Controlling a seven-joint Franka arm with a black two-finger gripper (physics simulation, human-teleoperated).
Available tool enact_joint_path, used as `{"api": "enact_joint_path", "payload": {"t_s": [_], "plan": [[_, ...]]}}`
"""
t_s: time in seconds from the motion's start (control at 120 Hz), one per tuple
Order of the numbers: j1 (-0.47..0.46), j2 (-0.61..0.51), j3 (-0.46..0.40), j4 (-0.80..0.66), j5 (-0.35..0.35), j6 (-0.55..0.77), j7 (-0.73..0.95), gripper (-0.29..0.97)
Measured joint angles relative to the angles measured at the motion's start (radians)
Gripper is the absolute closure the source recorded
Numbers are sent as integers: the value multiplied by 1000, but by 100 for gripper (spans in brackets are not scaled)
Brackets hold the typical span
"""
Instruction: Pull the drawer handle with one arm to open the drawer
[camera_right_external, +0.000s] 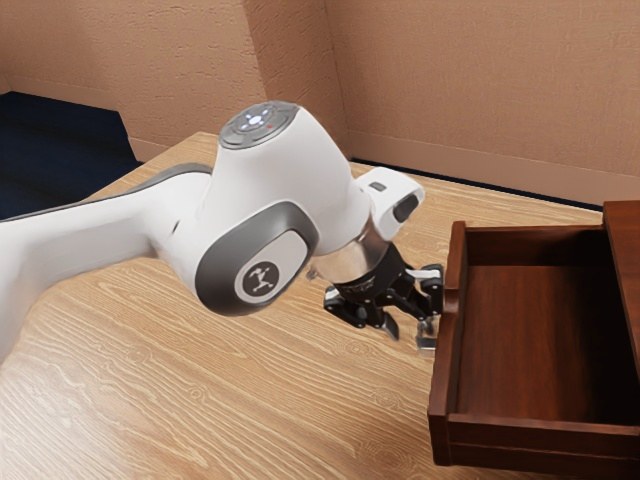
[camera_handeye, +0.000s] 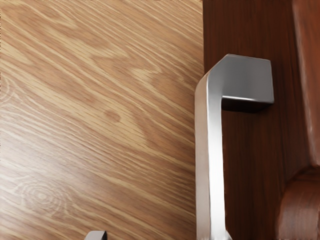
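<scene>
Claw (camera_right_external: 408, 325) open at the squared, satin-metal handle (camera_handeye: 208, 165) of a dark, smooth wooden drawer (camera_right_external: 540, 436), pale grained table (camera_right_external: 200, 400) beneath.

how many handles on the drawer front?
1. One silver bar handle on the dark wood drawer front, next to the light wood tabletop. Part of the front is out of frame, so another could be hidden.

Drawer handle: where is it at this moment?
The silver drawer handle is mounted on the brown drawer's front, facing the exterior view's left, right beside the gripper.
</scene>
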Motion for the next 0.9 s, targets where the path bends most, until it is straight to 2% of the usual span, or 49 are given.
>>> {"api": "enact_joint_path", "payload": {"t_s": [0.9], "plan": [[-13, -83, 38, -70, 38, 17, -15, 46]]}}
